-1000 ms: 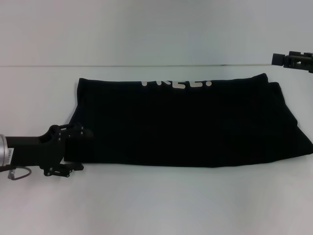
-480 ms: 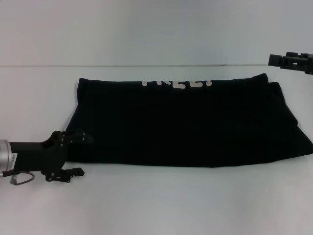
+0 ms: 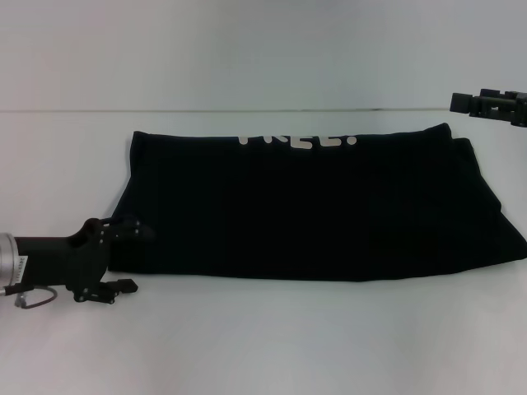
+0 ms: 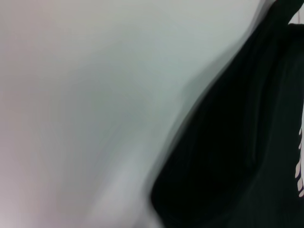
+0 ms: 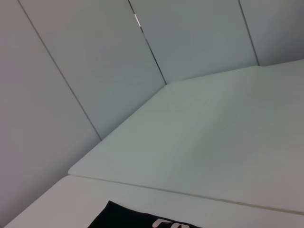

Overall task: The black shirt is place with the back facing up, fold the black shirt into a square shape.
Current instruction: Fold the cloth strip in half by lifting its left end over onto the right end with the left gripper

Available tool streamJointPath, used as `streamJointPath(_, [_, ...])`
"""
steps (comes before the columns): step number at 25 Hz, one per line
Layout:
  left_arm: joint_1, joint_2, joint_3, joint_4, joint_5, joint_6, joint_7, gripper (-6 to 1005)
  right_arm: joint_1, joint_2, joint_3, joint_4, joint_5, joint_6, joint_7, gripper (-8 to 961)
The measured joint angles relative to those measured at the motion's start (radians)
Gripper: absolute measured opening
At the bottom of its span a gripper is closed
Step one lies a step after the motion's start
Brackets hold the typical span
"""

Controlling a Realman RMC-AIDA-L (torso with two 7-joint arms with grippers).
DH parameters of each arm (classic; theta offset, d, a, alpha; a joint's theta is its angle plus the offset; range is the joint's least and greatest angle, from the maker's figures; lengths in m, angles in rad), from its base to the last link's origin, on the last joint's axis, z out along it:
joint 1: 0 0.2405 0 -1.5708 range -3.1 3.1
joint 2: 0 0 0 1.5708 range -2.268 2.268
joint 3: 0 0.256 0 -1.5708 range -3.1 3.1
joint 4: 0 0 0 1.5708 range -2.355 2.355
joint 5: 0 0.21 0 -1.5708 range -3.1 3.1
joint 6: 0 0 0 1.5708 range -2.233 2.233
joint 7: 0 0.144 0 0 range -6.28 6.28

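The black shirt [image 3: 313, 210] lies flat on the white table as a wide folded band. White lettering [image 3: 296, 140] shows along its far edge. My left gripper [image 3: 129, 260] is open at the shirt's near-left corner. One finger [image 3: 136, 231] lies over the fabric edge and the other finger [image 3: 122, 287] is on the bare table. The left wrist view shows the shirt's edge [image 4: 247, 142] close up, blurred. My right gripper [image 3: 455, 102] hangs at the far right, beyond the shirt's far-right corner. A corner of the shirt [image 5: 137, 219] shows in the right wrist view.
The white table [image 3: 263, 346] has bare surface in front of the shirt and to its left. The table's far edge [image 3: 263, 110] meets another white tabletop. Panelled walls [image 5: 95, 71] show in the right wrist view.
My left gripper has slid a little toward the near-left, down along the shirt's left corner. My right gripper has stayed in place. The shirt has not moved.
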Motion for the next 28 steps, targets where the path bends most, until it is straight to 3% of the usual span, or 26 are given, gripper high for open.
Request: streamJointPath(28, [-0.007,0.000,-0.001,0.000,0.000,-0.085,0.001,927,-0.007,0.000,0.001,-0.004,0.000,0.000,0.000,939])
